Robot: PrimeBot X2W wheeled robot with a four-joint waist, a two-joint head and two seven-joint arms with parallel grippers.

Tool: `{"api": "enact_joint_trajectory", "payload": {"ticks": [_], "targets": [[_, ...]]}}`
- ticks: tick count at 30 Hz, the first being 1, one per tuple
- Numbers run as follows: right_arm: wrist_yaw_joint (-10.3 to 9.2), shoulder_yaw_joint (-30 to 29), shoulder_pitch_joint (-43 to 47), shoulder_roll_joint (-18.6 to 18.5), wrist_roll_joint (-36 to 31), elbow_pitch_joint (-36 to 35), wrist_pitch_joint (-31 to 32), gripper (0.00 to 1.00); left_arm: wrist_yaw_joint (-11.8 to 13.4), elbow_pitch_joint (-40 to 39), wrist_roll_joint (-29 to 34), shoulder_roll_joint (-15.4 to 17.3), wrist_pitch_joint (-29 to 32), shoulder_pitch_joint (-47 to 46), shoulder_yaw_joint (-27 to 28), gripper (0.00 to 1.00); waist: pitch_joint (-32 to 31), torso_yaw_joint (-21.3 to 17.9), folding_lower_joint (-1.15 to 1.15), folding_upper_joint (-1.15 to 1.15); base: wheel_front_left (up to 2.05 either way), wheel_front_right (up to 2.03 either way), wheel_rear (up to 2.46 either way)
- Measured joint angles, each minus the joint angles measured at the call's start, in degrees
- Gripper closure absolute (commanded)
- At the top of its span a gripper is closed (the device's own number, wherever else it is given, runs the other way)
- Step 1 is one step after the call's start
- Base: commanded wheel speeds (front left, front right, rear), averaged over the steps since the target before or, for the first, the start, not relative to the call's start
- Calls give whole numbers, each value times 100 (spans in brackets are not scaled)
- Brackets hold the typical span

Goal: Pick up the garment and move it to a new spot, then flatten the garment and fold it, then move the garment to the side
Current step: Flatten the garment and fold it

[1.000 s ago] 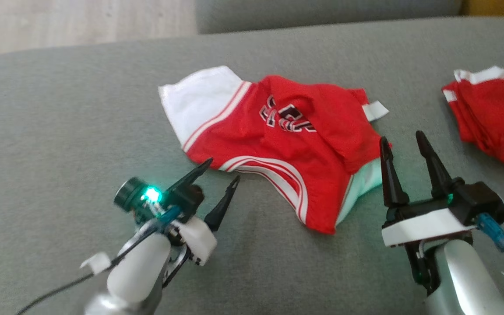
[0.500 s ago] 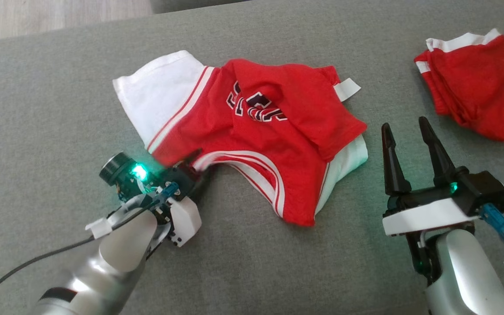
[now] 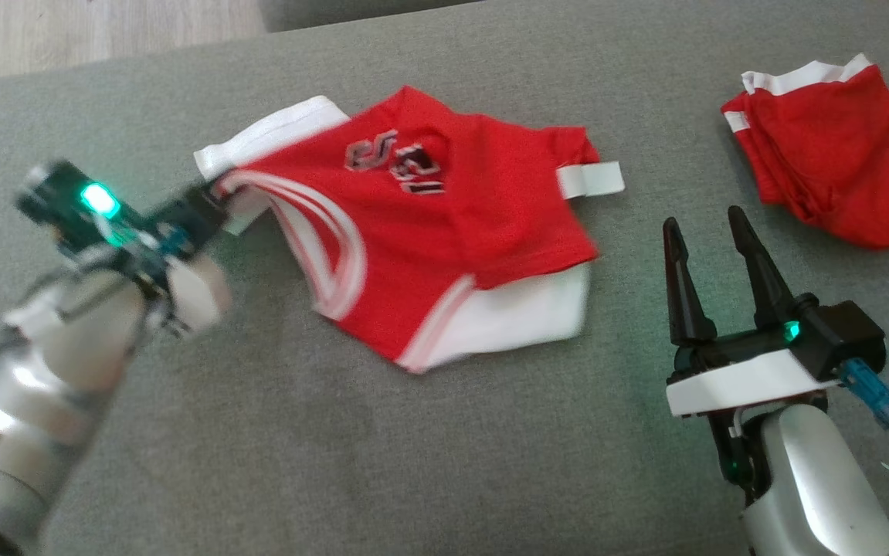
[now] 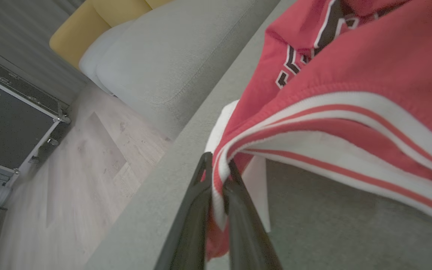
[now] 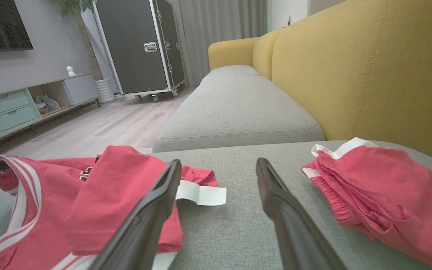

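Pinching only the striped hem of the red garment [image 3: 459, 224] at centre frame, the left gripper [image 4: 218, 162] may lose the thin trim if pulled sharply across the grey cushion [image 3: 413, 463], while the right gripper [image 3: 703, 220], spread and empty at lower right, gives no support.

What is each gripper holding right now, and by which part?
The left gripper pinches the red jersey by its striped edge trim; the right gripper holds nothing.
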Motion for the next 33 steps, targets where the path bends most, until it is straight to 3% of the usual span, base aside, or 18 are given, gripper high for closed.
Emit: {"api": "enact_joint_trajectory", "payload": {"ticks": [10, 11, 12, 13, 22, 26, 33], "targets": [[0, 160, -75, -1, 79, 4, 0, 0, -2, 314, -296, 750, 136, -840, -563, 100, 66, -156, 0, 0, 0, 0, 0], [0, 180, -97, -1, 80, 2, 0, 0, -2, 402, -328, 784, 136, -922, -554, 44, 82, -170, 0, 0, 0, 0, 0], [1, 200, -108, -1, 82, 2, 0, 0, 2, 501, -377, 811, 137, -1003, -524, 4, 101, -183, 0, 0, 0, 0, 0], [0, 213, -110, -1, 104, 2, 0, 0, 14, 595, -426, 818, 136, -1065, -478, 0, 117, -194, 0, 0, 0, 0, 0], [0, 52, -109, -1, 62, 10, 0, 0, 926, 742, -1079, 438, -388, -1072, 260, 0, 27, 32, 0, 0, 0, 0, 0], [1, -41, -101, -1, 13, 24, 0, 0, 1085, 246, -1417, 287, -444, -804, 635, 0, -99, 185, 0, 0, 0, 0, 0], [0, -235, -14, -1, -134, 70, 0, 0, 1425, -2051, -1777, -49, -477, 906, 1637, 0, -490, 635, -1, 0, 0, 0, 0]]}}
